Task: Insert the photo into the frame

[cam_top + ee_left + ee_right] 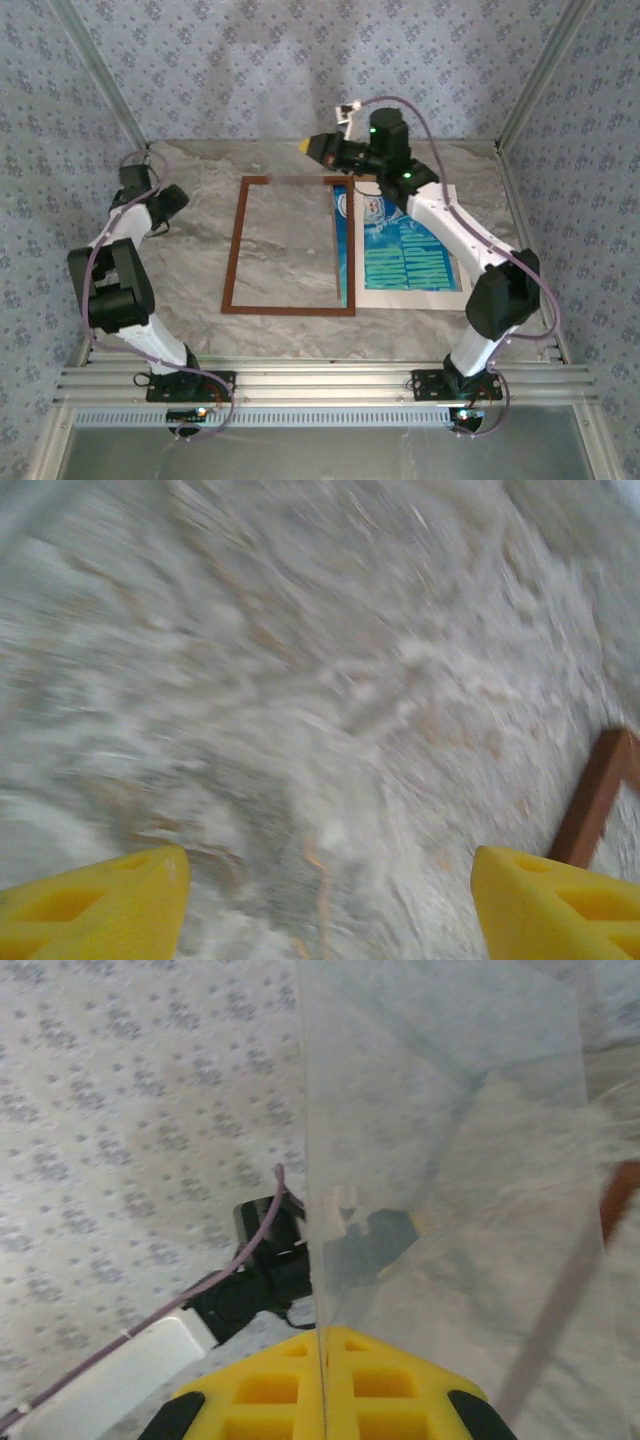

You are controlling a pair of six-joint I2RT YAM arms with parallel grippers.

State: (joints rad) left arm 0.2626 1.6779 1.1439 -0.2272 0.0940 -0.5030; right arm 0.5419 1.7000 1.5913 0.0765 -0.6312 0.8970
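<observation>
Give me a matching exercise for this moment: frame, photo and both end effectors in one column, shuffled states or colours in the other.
Column A
1. frame
2. photo
3. left end effector
4. right end effector

Column B
a. shut on a clear pane
b. open above the marble table
c. reddish-brown, lying flat
d. blue, flat on a white mat

Pairs: 1-c, 2-d, 3-b, 4-a
</observation>
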